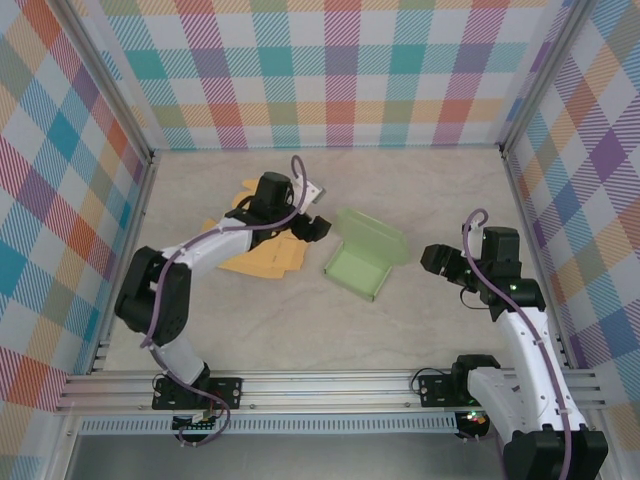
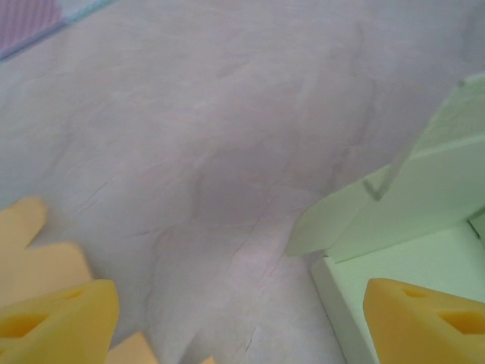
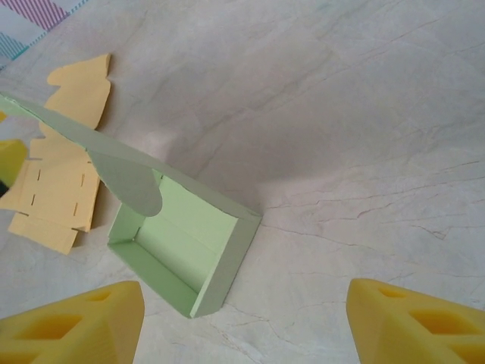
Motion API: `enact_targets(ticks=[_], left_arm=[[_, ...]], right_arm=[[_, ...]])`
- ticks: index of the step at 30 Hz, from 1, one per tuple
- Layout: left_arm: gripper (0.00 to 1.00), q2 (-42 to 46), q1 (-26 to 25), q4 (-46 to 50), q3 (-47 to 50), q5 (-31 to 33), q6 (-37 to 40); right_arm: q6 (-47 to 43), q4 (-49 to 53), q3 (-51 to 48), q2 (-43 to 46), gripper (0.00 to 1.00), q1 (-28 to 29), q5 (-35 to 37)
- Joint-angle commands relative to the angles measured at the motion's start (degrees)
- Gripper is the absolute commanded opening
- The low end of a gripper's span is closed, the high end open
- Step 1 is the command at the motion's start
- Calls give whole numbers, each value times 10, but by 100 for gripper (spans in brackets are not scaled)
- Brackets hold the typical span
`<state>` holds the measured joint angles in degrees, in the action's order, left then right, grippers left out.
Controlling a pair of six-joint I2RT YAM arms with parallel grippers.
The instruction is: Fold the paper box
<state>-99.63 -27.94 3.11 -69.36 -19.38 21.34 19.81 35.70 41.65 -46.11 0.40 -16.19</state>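
Note:
The pale green paper box [image 1: 365,258] lies mid-table as a shallow tray, its lid [image 1: 372,233] standing up along the far side. My left gripper [image 1: 315,226] hovers just left of the box, open and holding nothing. In the left wrist view the box corner [image 2: 424,220] sits by the right fingertip, and the left gripper [image 2: 242,326] is over bare table. My right gripper [image 1: 440,262] is to the right of the box, apart from it and open. From the right wrist, the box [image 3: 189,235] lies ahead and left of the right gripper [image 3: 246,326], with a rounded flap [image 3: 125,182] hanging over its tray.
Flat orange paper cutouts [image 1: 262,255] lie under my left arm, left of the box, and show as orange sheets [image 3: 64,174] in the right wrist view. Plaid walls [image 1: 320,70] close in three sides. A metal rail [image 1: 330,385] runs along the near edge.

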Motion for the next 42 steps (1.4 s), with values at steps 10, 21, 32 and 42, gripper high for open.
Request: enact_targets(ticks=[10,21,32,42], left_arm=[[84,-101,4,95,-111,-145,157],[66,-152,-2,182,-191,-167,186],[53,-186,-9,230,-244,-140,208],[34,-199,-14,263,-279,-143,208]], right_arm=[[-21,-24,-8,-13,78,34,-18],[-51,-56,23,-104,73,124,72],[-86,-105,73,-226,69,171,120],[-99,-115,108,-278,51,187,144]])
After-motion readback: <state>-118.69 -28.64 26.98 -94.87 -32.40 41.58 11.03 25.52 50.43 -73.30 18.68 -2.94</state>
